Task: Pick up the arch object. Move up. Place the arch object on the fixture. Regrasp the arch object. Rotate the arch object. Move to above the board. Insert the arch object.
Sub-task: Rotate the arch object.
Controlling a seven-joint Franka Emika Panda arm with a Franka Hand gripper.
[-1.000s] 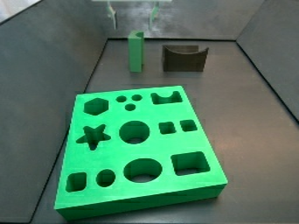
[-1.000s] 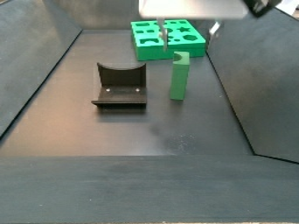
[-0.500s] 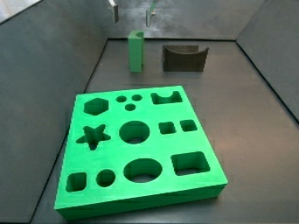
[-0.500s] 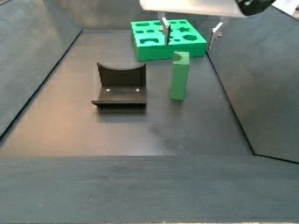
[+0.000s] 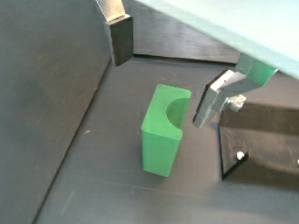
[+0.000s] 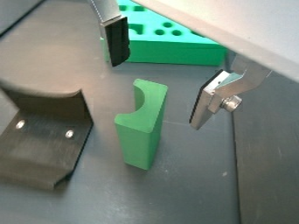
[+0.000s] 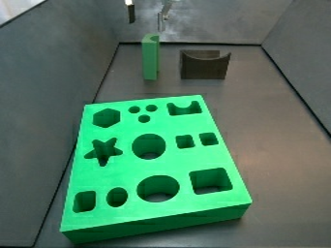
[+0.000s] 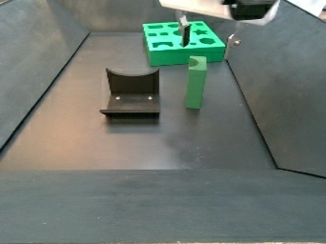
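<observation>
The arch object [image 7: 151, 56] is a small green block with a curved notch. It stands upright on the dark floor beside the fixture [image 7: 203, 63]. It also shows in the side view [image 8: 196, 83] and in both wrist views [image 5: 165, 129] [image 6: 142, 122]. My gripper [image 7: 145, 14] is open and empty, directly above the arch object and clear of it. Its fingers [image 5: 121, 39] [image 6: 211, 98] stand one to each side, above the block's top. The gripper also shows in a side view [image 8: 211, 33]. The board [image 7: 155, 165] lies flat, with many shaped cut-outs.
The fixture [image 8: 130, 92] is a dark block with a U-shaped dip, a short gap from the arch object, and shows in both wrist views [image 6: 41, 140] [image 5: 263, 149]. Dark sloping walls [image 7: 77, 58] enclose the floor. The board [image 8: 185, 42] lies beyond the arch object.
My gripper has shifted a little above the arch object, and its fingers now show sharply on either side. The arch object, fixture and board have not moved.
</observation>
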